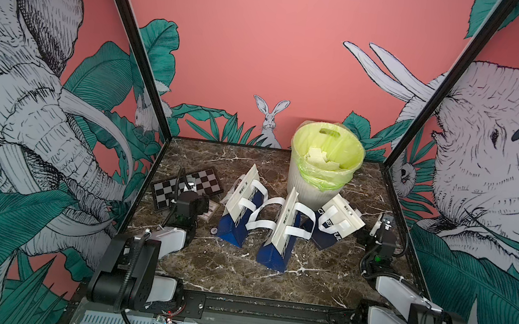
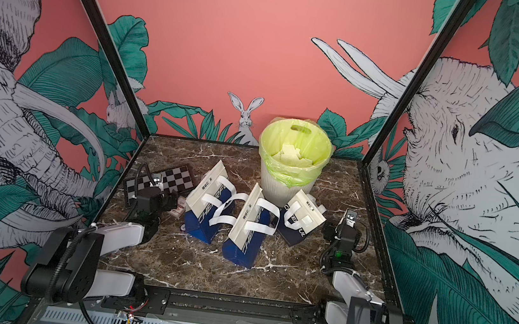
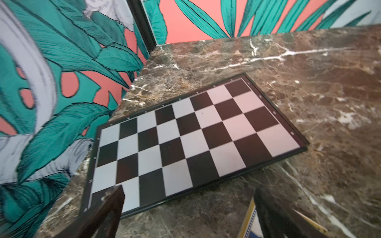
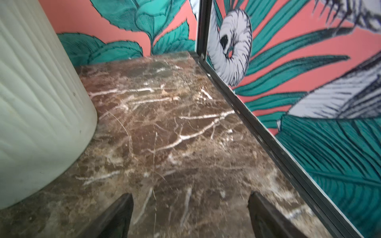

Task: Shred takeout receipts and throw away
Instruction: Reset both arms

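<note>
Readable text: the navy panels of the tote bags (image 2: 241,250) carry white block letters. "CHE…" is legible and the rest is cut off by folds. The small print on their white flaps is too small to read.

White ribbed bin (image 1: 308,188) with yellow-green liner (image 1: 349,146) sits at the rear of the tabletop (image 1: 320,286). The takeout receipts (image 1: 318,158) are inside it as torn white pieces.

Left end effector (image 3: 186,197): jaws wide apart, nothing held, over the chessboard (image 3: 195,131) edge.

Right end effector (image 4: 190,195): jaws wide apart, empty, above bare tabletop just beside the bin.
</note>
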